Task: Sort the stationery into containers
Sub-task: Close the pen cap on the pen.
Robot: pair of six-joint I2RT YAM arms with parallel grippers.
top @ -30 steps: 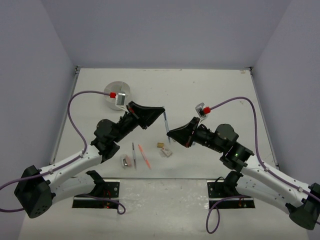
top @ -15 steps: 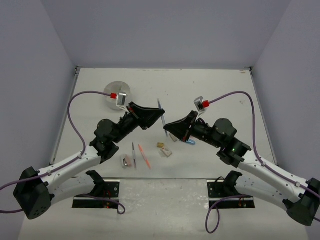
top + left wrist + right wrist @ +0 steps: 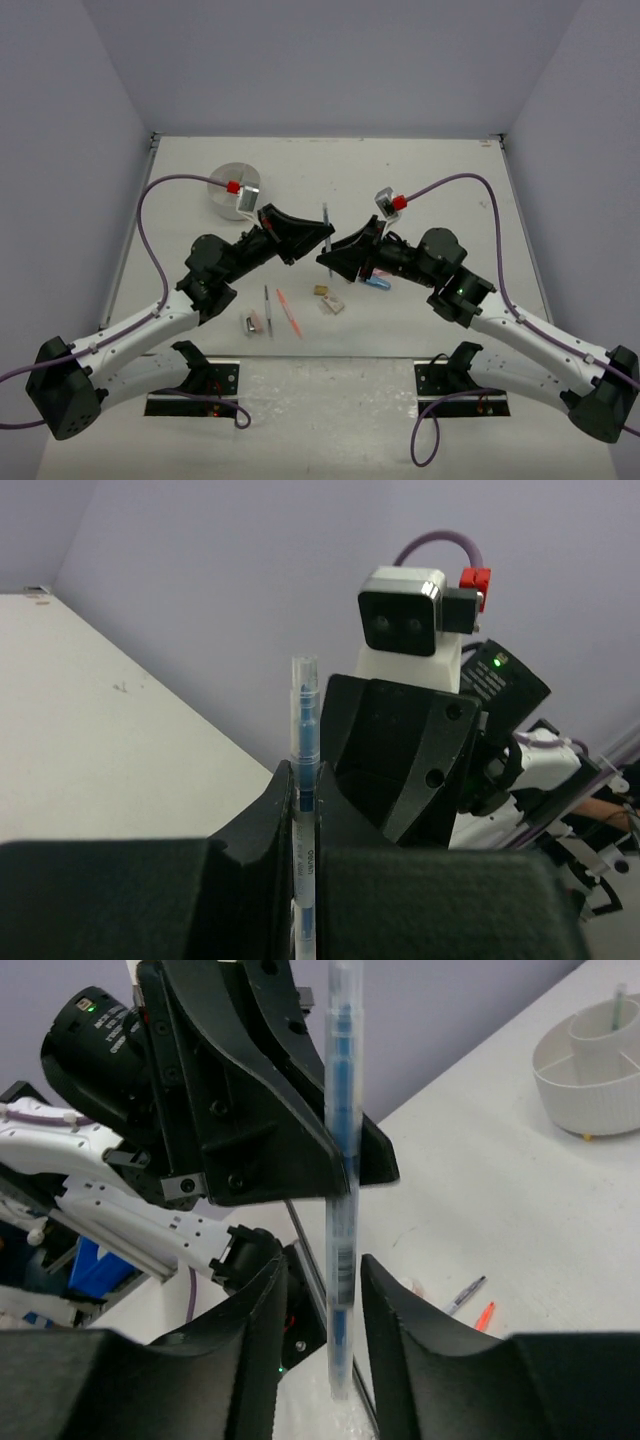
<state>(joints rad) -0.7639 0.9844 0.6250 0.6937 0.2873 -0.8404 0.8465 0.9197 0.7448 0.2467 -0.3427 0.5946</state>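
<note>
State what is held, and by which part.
Left gripper pinches the blue pen about mid-length; right gripper stands open around its lower part.

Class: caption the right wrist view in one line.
Open right gripper flanks the blue pen clamped in the left gripper.

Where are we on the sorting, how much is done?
Done: one thin item stands in the white dish. In hand: the left gripper is shut on the blue pen, with the right gripper open around it. Left: grey pen, orange pen and several small pieces lie on the table, unsorted.
</note>
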